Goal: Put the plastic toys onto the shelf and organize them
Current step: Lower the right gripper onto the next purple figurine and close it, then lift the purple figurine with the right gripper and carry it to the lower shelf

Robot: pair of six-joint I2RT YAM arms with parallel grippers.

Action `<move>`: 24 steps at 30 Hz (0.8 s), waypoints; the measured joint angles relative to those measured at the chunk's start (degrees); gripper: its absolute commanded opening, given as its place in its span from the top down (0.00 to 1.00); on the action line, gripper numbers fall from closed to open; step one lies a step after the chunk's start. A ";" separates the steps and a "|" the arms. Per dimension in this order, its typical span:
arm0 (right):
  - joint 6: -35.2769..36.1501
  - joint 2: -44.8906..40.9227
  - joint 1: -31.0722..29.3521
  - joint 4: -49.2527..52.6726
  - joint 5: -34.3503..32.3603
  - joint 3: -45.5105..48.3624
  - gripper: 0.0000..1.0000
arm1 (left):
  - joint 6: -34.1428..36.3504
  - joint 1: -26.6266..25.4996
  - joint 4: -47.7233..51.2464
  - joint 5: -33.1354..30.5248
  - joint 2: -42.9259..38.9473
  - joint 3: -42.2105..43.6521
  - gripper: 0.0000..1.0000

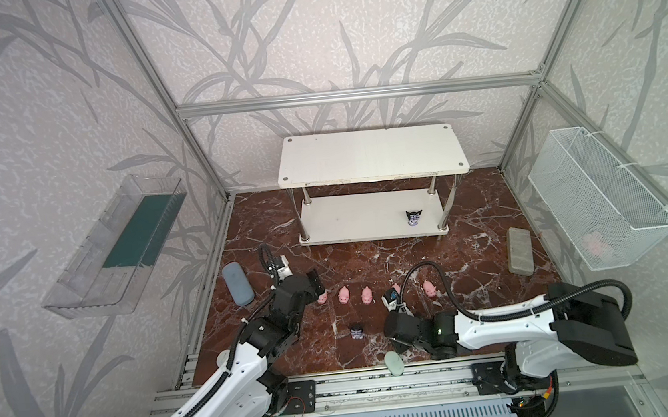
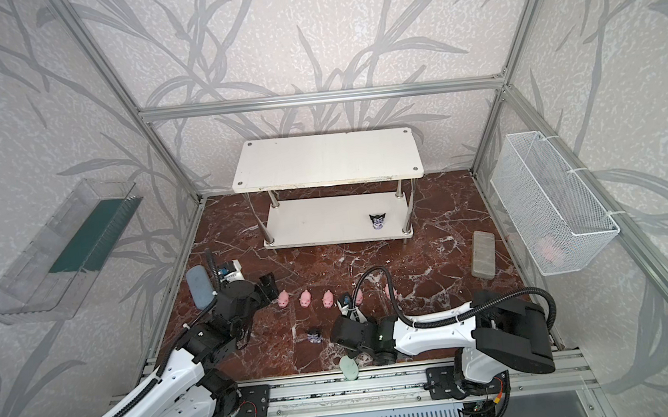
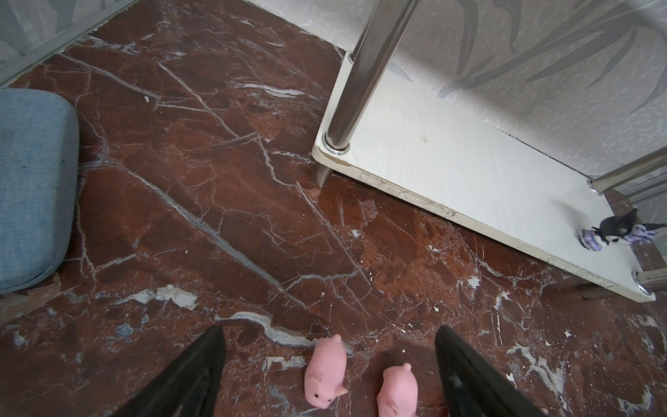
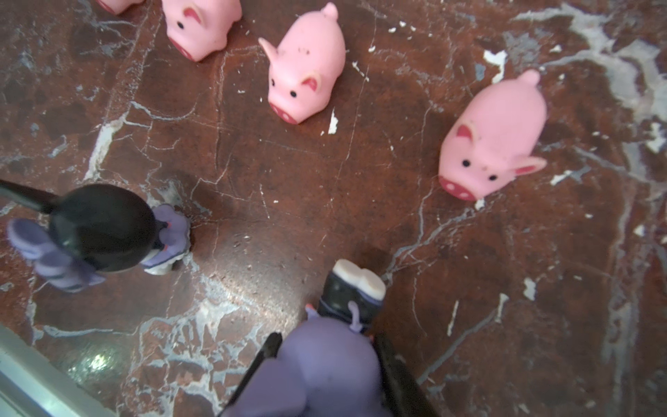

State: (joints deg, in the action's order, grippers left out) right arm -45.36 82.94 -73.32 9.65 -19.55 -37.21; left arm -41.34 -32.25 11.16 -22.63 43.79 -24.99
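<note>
Several pink pigs (image 1: 343, 295) stand in a row on the brown marble floor. My left gripper (image 3: 328, 335) hangs open over the leftmost pigs (image 3: 325, 375), touching neither. My right gripper (image 4: 326, 339) is shut on a black-and-purple figurine (image 4: 332, 361) near the front edge; in both top views that toy is hidden under the gripper (image 1: 398, 342). A second figurine (image 1: 356, 332) stands on the floor to its left. A third figurine (image 1: 413, 217) stands on the lower board of the white shelf (image 1: 369, 156) at the back, towards its right end.
A grey-blue pad (image 1: 237, 284) lies by the left wall and a grey block (image 1: 519, 250) lies at the right. A pale green oval (image 1: 394, 363) sits at the front edge. The right wall carries a wire basket (image 1: 598, 196), the left wall a clear tray (image 1: 114, 247).
</note>
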 measured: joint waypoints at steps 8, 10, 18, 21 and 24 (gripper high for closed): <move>3.54 -6.91 1.81 9.53 -2.60 -7.54 0.65 | -0.02 0.00 -0.20 0.00 -0.72 0.24 0.11; 5.55 -8.02 3.72 10.40 -2.84 -10.27 0.65 | -0.02 0.00 -0.26 0.02 -0.87 0.52 0.11; 15.21 -5.95 15.26 10.10 -1.25 -18.05 0.65 | -0.04 0.00 -0.31 0.04 -1.31 0.85 0.11; 18.05 -2.40 19.21 8.90 0.26 -20.68 0.65 | -0.02 0.00 -0.31 0.07 -1.33 0.85 0.11; 20.46 1.81 22.23 8.04 1.51 -23.26 0.65 | -0.02 0.00 -0.31 0.04 -1.33 0.85 0.11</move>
State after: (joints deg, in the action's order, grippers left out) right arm -24.91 84.75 -51.09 17.69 -18.04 -60.47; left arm -41.36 -32.25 10.85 -22.59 42.46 -24.14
